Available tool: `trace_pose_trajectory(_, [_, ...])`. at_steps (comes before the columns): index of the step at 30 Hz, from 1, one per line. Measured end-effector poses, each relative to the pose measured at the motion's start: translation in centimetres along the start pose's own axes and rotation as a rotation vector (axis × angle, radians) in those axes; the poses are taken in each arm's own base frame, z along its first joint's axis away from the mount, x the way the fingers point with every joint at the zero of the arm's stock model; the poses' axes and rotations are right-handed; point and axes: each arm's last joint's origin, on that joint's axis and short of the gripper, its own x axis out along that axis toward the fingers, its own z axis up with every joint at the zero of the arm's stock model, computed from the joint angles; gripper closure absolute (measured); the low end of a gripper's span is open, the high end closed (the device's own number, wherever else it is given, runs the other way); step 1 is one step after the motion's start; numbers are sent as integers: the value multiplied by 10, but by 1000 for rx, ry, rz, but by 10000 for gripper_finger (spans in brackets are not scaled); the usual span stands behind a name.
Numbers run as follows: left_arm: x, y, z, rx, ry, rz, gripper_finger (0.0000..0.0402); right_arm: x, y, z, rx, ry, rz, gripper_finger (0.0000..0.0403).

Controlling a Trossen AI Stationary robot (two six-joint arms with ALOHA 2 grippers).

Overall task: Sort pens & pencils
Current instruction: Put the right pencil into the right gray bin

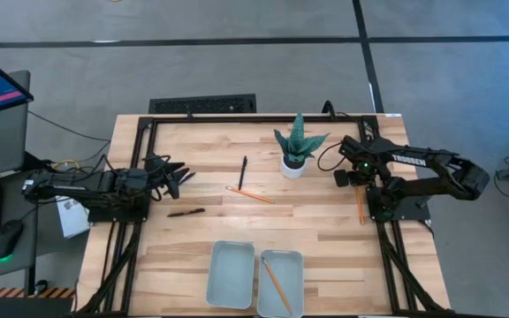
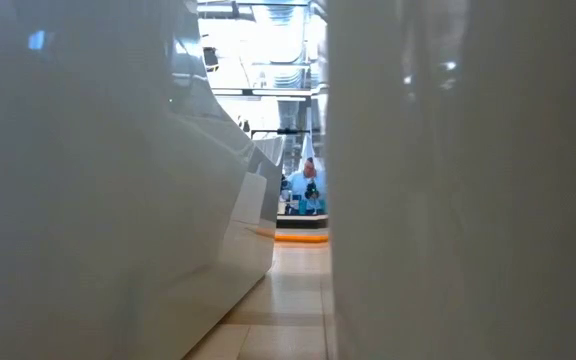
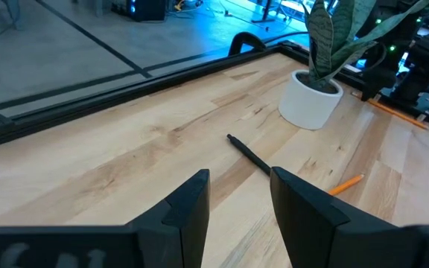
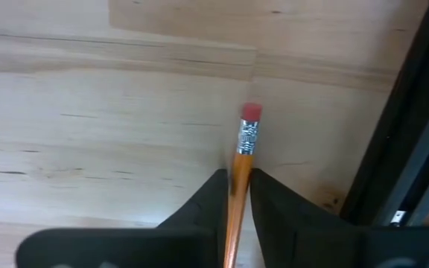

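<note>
Three black pens lie flat on the table, one (image 1: 243, 172) beside the plant and two (image 1: 186, 212) nearer the left arm. One orange pencil (image 1: 250, 194) lies mid-table and another (image 1: 277, 284) lies in the right tray (image 1: 295, 265). The left tray (image 1: 231, 274) holds nothing that I can see. My right gripper (image 1: 359, 179) is at the table's right side, shut on a third pencil (image 1: 360, 205). My left gripper (image 3: 240, 195) is open at the left edge and faces the pen (image 3: 248, 154) by the plant. My right gripper pinches the pencil's shaft (image 4: 238, 179) between its two fingers, a short way behind the metal band and pink eraser (image 4: 251, 112). The fingers come from above. The pencil runs from the gripper toward the table's near edge. I cannot tell whether it rests on the wood.
A potted plant in a white pot (image 1: 296, 152) stands between the pens and my right arm. A black frame rail (image 4: 415, 149) runs along the table's right edge close to the held pencil. In the low view the tray walls (image 2: 88, 200) block the table.
</note>
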Motion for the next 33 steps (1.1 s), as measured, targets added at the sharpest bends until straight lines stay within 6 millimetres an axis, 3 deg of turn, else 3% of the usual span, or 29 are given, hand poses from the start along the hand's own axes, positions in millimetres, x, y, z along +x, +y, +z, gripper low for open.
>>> trace_pose_trajectory(23, [0,0,0,0,0,0,269,0,0,0,-7,-3,-2,332])
trace_pose_trajectory(33, [0,0,0,0,0,0,269,-14,3,4,-28,-46,-1,332])
